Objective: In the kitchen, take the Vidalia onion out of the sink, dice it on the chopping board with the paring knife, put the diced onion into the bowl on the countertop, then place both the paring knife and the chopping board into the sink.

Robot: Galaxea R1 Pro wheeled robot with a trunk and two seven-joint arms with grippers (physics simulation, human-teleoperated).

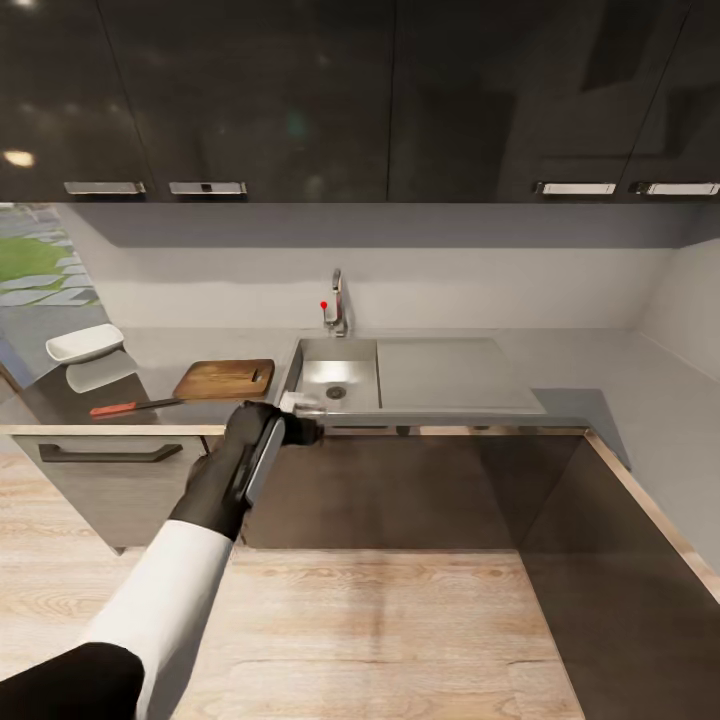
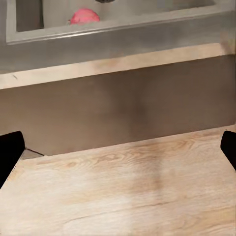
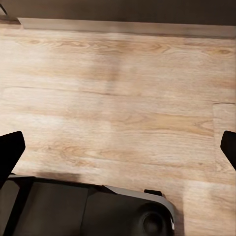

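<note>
The steel sink is set in the grey countertop, with its tap behind. Through the left wrist view a pinkish round onion lies in the basin. Left of the sink rests the brown chopping board. The red-handled paring knife lies in front of the board, and the white bowl stands further left. My left gripper hangs open at the counter's front edge by the sink's near left corner. Over the floor, my right gripper is open and empty.
Dark upper cabinets hang above the counter. The worktop turns a corner and runs along the right side. A drawer with a dark handle sits under the board. Wooden floor spreads below, with my base on it.
</note>
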